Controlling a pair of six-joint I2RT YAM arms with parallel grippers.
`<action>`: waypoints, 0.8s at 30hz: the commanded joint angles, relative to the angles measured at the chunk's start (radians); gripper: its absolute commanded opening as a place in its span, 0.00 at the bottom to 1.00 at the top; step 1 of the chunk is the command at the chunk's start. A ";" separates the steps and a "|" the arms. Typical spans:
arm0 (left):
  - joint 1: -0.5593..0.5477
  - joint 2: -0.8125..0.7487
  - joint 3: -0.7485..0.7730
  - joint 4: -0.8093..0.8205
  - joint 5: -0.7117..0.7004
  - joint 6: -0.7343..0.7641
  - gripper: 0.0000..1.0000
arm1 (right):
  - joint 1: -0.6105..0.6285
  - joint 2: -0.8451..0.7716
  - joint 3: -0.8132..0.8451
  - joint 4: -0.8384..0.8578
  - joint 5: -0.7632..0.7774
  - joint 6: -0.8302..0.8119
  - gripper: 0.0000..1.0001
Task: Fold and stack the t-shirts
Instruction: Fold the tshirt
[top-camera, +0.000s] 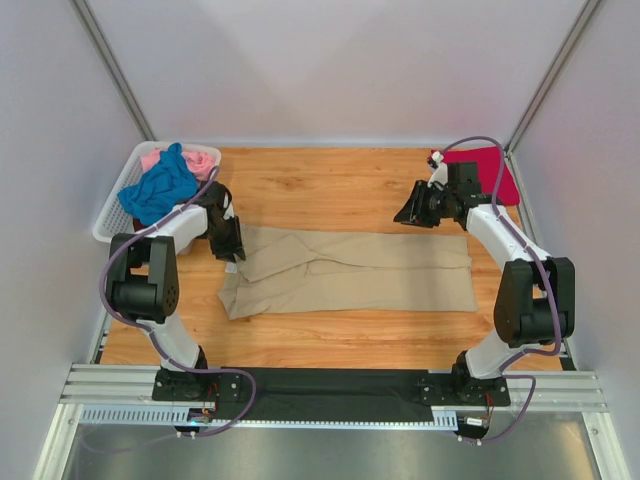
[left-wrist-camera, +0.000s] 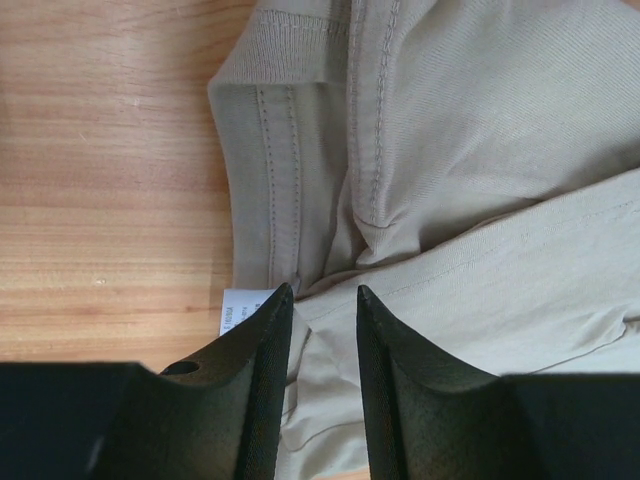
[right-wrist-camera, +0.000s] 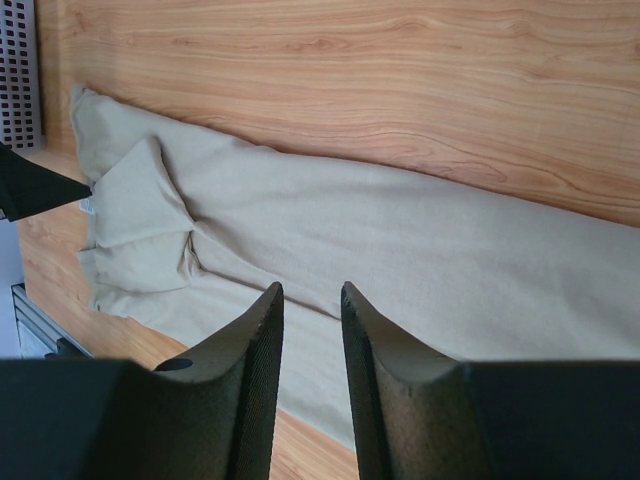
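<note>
Tan t-shirt (left-wrist-camera: 480, 150) shows a white label (left-wrist-camera: 240, 310), its print unreadable.

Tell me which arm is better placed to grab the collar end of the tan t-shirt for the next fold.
Left. The left gripper hangs over the collar end of the tan t-shirt, jaws apart beside the label. The right gripper sits high near the red t-shirt, away from that end.

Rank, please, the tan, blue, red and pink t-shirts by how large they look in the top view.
1. tan t-shirt, clearly the largest.
2. blue t-shirt and red t-shirt: they look alike, and the red one is partly covered, so unranked.
3. pink t-shirt, only a little shows.
</note>
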 joint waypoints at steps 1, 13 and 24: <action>0.003 0.004 0.039 0.002 0.009 0.004 0.39 | -0.001 -0.043 0.031 0.014 0.003 -0.007 0.31; 0.003 0.021 0.030 0.002 0.020 -0.004 0.31 | -0.001 -0.053 0.027 0.015 0.003 0.000 0.30; -0.015 -0.066 0.061 -0.058 0.037 0.030 0.00 | 0.001 -0.071 0.024 0.006 0.009 0.003 0.30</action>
